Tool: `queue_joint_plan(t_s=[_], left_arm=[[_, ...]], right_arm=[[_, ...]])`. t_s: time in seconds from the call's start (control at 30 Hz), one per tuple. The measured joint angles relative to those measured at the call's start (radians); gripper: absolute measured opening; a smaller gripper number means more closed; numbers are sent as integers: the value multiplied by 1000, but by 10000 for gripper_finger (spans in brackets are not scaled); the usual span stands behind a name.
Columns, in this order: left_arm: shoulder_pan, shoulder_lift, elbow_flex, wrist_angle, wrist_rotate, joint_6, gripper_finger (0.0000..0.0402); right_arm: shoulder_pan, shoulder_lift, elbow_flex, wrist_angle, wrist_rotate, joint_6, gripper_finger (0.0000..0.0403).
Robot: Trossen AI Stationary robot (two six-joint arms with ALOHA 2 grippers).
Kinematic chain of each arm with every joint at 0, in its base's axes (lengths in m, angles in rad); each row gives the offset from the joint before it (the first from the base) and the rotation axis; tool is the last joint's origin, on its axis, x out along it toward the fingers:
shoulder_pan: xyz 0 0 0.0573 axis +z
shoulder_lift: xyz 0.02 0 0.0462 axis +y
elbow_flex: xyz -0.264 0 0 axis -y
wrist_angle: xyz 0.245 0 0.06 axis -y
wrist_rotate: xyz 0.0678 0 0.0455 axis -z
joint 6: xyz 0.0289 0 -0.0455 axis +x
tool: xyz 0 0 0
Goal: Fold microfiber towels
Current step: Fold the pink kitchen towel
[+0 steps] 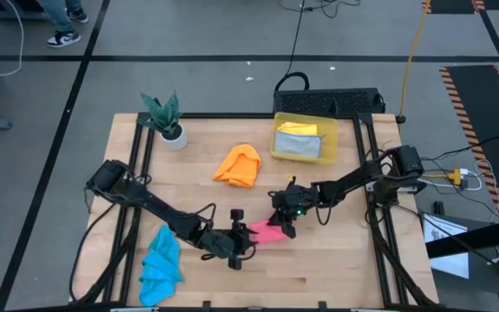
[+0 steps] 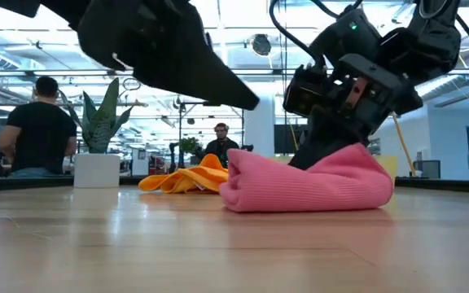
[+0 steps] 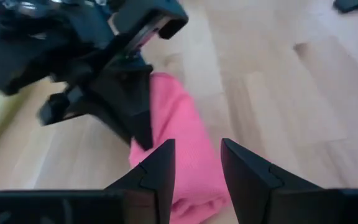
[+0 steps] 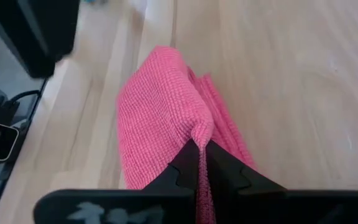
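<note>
- Pink towel (image 1: 267, 231) lies bunched on the counter (image 1: 336, 269), front centre.
- Right tool (image 4: 199, 163) pinches its edge, we judge to carry a fold over.
- Left tool (image 3: 197, 163) spread just beside it (holding nothing), likely ready to pin cloth.

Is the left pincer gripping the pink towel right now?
No: in the left wrist view the left pincer stands open with the pink towel just ahead of it, while the right pincer pinches that towel's edge.
</note>
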Motion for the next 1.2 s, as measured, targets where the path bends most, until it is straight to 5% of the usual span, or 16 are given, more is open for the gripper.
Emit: queue_joint_plan(t_s=[0.33, 0.8, 1.0, 1.2], left_arm=[[87, 59, 0, 47, 27, -58, 131], [90, 66, 0, -105, 77, -188, 131], [81, 66, 0, -106, 52, -188, 131], [81, 66, 0, -106, 49, -188, 131]], right_arm=[[3, 0, 1, 47, -2, -52, 16], [-25, -115, 0, -47, 2, -139, 123], [-9, -249, 0, -148, 80, -180, 120], [74, -254, 0, -157, 4, -208, 101]])
